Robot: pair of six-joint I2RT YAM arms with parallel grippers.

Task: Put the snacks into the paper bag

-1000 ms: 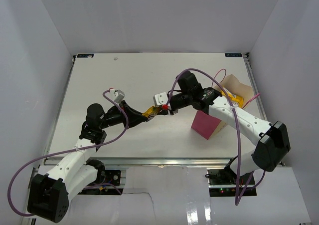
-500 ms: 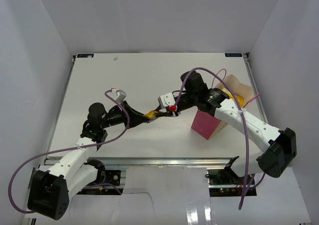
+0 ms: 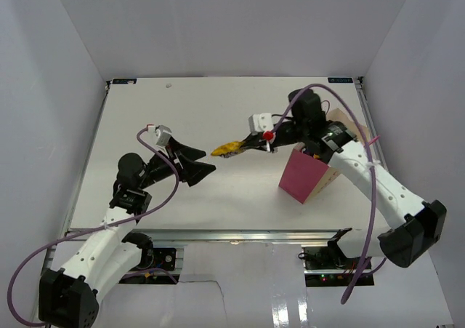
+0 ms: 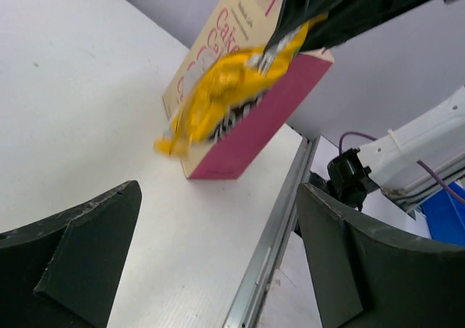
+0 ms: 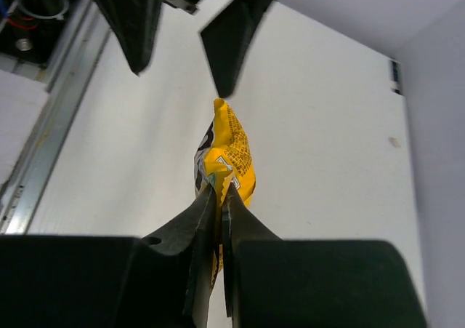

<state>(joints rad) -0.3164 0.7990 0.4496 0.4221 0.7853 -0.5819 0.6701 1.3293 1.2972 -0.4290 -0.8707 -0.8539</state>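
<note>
The right gripper [image 3: 245, 145] is clenching 1 yellow candy pack [image 3: 227, 150] by its end, holding it in the air over the table [image 3: 145, 110], left of the 1 pink paper bag [image 3: 299, 179]. The left gripper [image 3: 210, 161] is hanging released, its 2 fingers spread wide, near the pack but not touching it. The bag is standing upright beneath the right arm.

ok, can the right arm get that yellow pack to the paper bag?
Probably yes. The right gripper is shut on the yellow pack, in the air beside the paper bag; the left gripper is open, apart from it. Nothing lies between, though that arm overhangs the bag's mouth.
</note>
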